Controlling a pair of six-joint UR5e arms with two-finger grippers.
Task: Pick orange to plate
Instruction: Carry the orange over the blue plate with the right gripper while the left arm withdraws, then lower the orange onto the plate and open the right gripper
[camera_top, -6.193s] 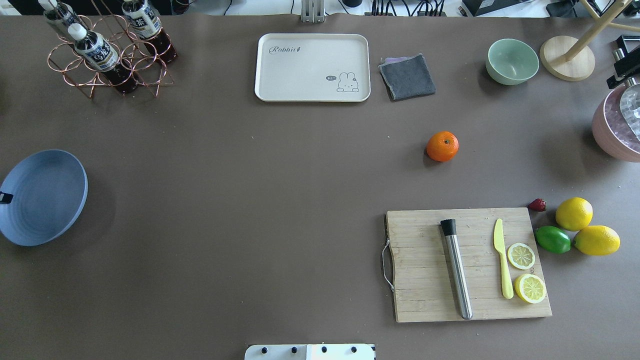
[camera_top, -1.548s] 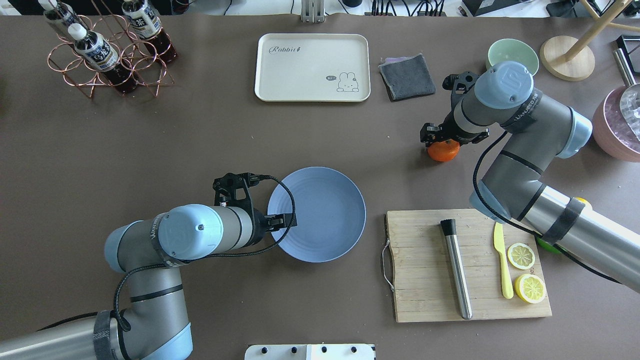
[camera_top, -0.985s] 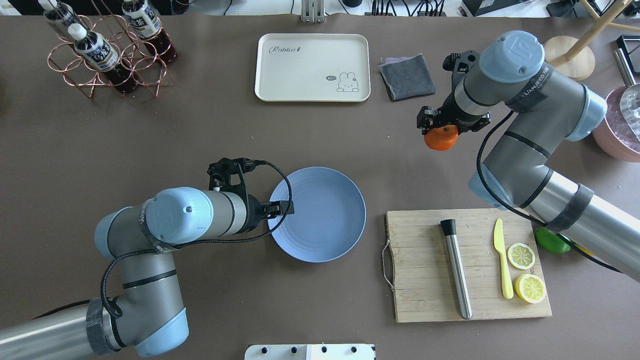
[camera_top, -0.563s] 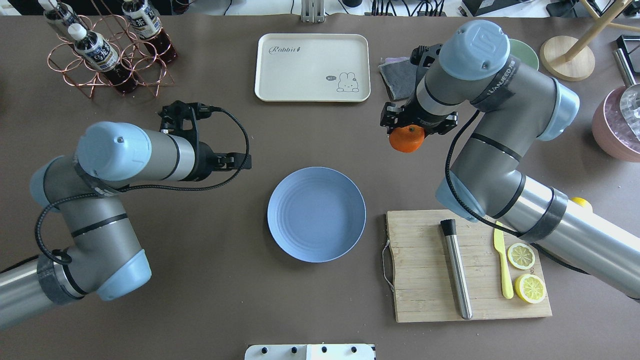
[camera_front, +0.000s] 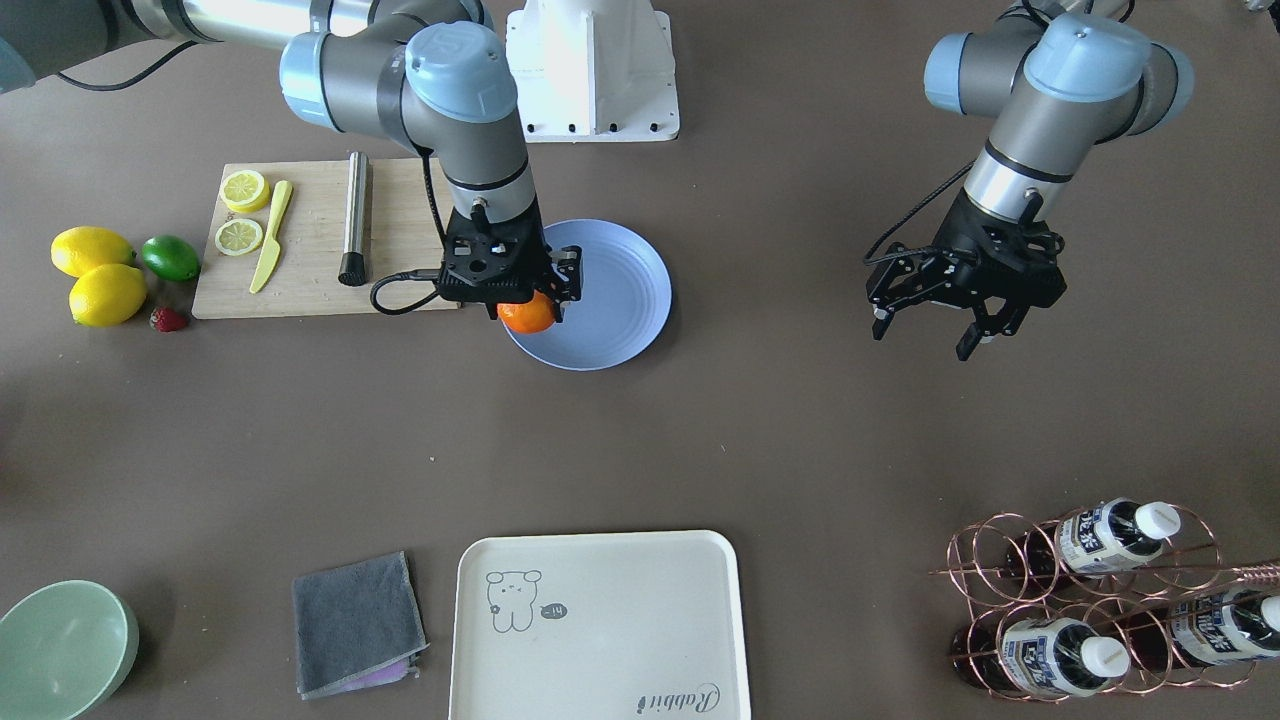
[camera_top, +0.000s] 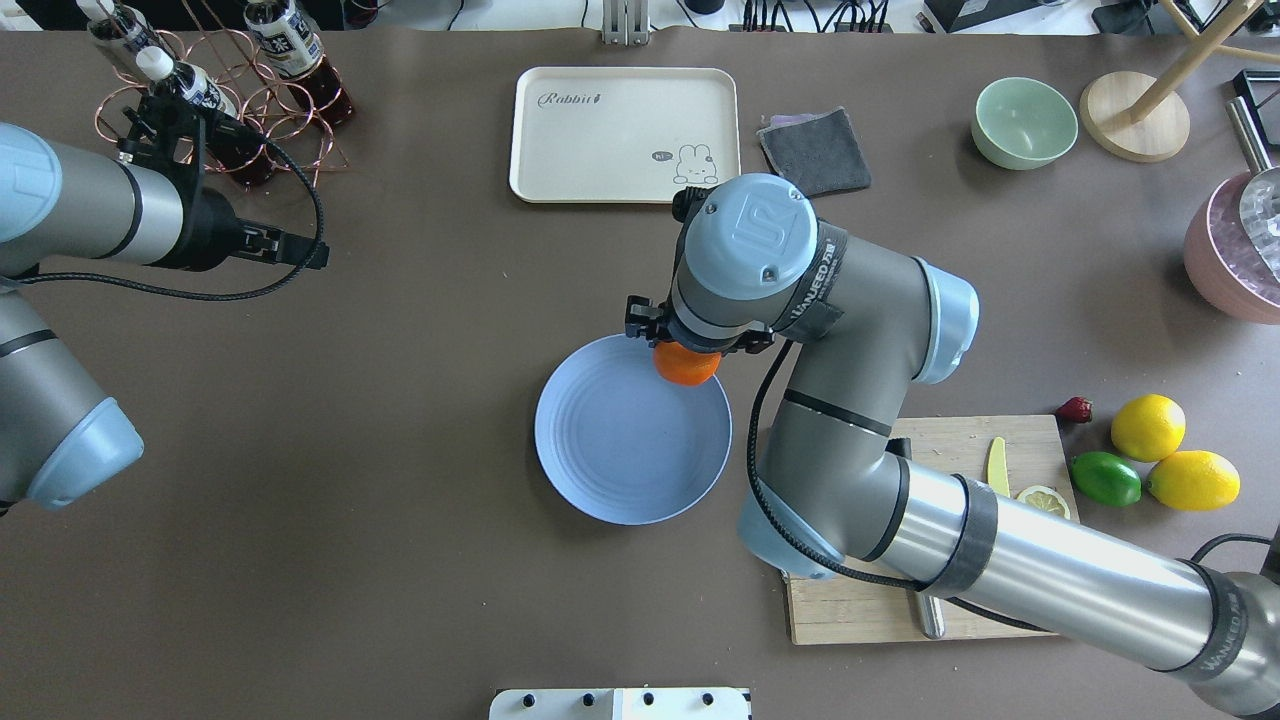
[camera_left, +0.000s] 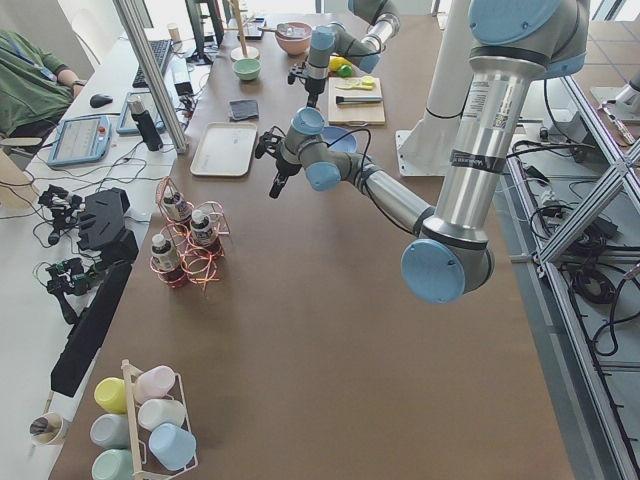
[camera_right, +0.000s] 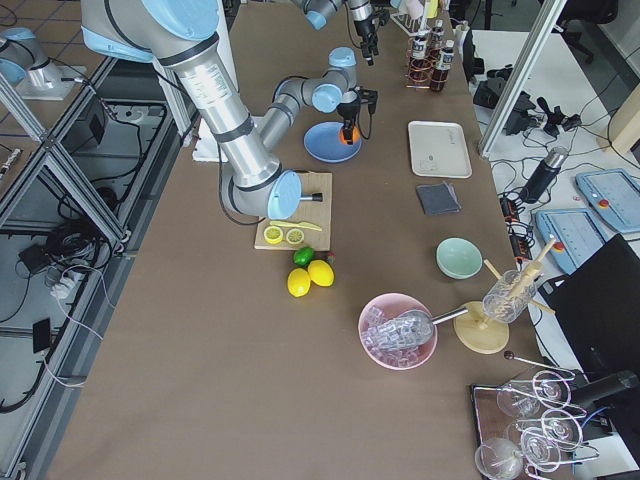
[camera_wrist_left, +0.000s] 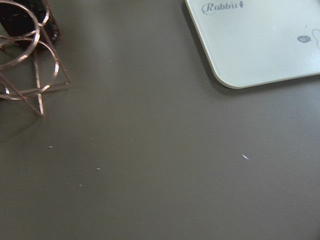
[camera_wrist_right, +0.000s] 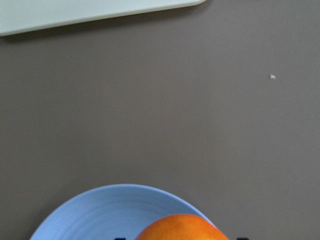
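The orange (camera_top: 686, 366) is clamped in my right gripper (camera_top: 686, 352), which is shut on it from above. It hangs over the far right rim of the blue-lavender plate (camera_top: 620, 450) at the table's middle. The front view shows the orange (camera_front: 527, 313) between the black fingers, at the plate's (camera_front: 620, 290) edge. In the right wrist view the orange (camera_wrist_right: 182, 227) fills the bottom edge above the plate (camera_wrist_right: 100, 215). My left gripper (camera_front: 925, 330) stands open with nothing in it, well away to the left near the bottle rack (camera_top: 220, 110).
A cream tray (camera_top: 625, 135), a grey cloth (camera_top: 815, 152) and a green bowl (camera_top: 1023, 122) line the far side. The cutting board (camera_front: 310, 240) with lemon slices, knife and metal rod lies beside the plate. Two lemons (camera_top: 1170, 450) and a lime (camera_top: 1105, 478) lie at the right.
My right arm lifted the orange and carried it left to the plate's rim. My left arm let go of the plate at the table's middle and drew back to the far left.
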